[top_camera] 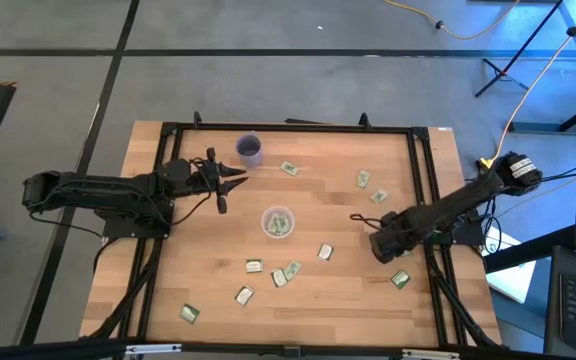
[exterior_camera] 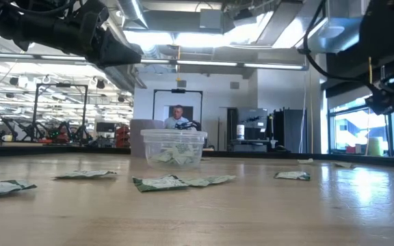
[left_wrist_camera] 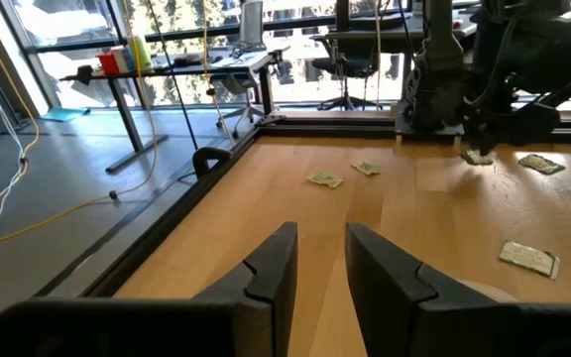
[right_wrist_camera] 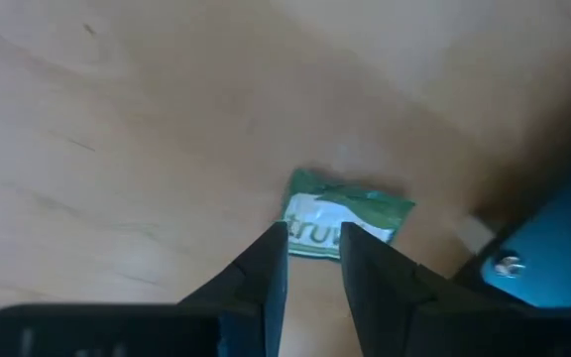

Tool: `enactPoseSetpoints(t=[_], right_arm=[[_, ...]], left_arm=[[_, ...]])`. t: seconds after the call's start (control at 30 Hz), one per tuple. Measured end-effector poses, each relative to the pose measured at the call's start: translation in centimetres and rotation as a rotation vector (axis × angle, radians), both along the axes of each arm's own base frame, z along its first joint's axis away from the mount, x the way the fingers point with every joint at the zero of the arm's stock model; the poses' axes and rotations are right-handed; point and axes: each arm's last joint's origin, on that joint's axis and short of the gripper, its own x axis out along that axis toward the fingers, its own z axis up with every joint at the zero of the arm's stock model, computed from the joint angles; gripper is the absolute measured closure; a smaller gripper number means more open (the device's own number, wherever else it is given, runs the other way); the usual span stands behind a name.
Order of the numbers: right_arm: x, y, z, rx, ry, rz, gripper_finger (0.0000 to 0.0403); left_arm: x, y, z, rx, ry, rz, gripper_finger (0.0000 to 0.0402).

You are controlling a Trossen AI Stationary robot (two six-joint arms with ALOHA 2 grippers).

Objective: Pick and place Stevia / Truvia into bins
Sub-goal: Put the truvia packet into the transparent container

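- The right gripper (right_wrist_camera: 313, 260) points down at the wooden table (top_camera: 218, 300) on the right side, its two dark fingers a narrow gap apart and poised over a green and white Truvia sachet (right_wrist_camera: 347, 226). The sachet lies flat on the wood just beyond the fingertips, and nothing sits between them, so I judge the claw empty and lined up for a pick rather than gripping.
- In the high view the right arm reaches in from the table's right edge, and its gripper (top_camera: 381, 243) hangs near that edge, with a loose sachet (top_camera: 400, 279) just nearer the front.
- The clear plastic cup (top_camera: 277, 222) stands upright near the middle of the table and already holds several sachets. Its central spot looks chosen so either arm can reach it.
- More sachets lie scattered flat: a cluster (top_camera: 286, 272) near the front of the cup, one (top_camera: 188, 313) at the front left, and several (top_camera: 364, 179) toward the far right.
- A purple cup (top_camera: 250, 150) stands at the far edge, apart from the clear one. I cannot tell what it holds.
- The left gripper (top_camera: 220, 180) waits above the table's far left, close to the purple cup. Its fingers (left_wrist_camera: 266, 273) stand slightly apart with only bare wood showing between them, so it holds nothing.
- A person sits in the room well beyond the table, behind the clear cup in the low view.
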Motion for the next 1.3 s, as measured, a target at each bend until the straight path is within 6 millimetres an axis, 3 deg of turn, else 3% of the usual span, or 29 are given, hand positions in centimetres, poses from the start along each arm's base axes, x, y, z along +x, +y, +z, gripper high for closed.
enactPoseSetpoints(t=[0.37, 0.83, 1.07, 1.3], right_arm=[[-1.1, -0.2, -2.2, 0.009, -0.02, 0.0, 0.0307], [-0.5, 0.0, -1.3, 0.002, -0.023, 0.007, 0.0368], [2.0, 0.6, 1.0, -0.037, -0.202, 0.139, 0.0383], [6.9, 0.4, 6.1, -0.243, -0.579, 0.418, 0.0385]], left_arm=[[0.0, 0.0, 0.0, 0.0, 0.0, 0.0, 0.0318], [0.0, 0.0, -0.1, -0.002, 0.013, 0.0, 0.0318], [0.0, 0.0, -0.1, -0.002, 0.014, 0.0, 0.0318], [0.0, 0.0, -0.1, -0.002, 0.014, 0.0, 0.0318]])
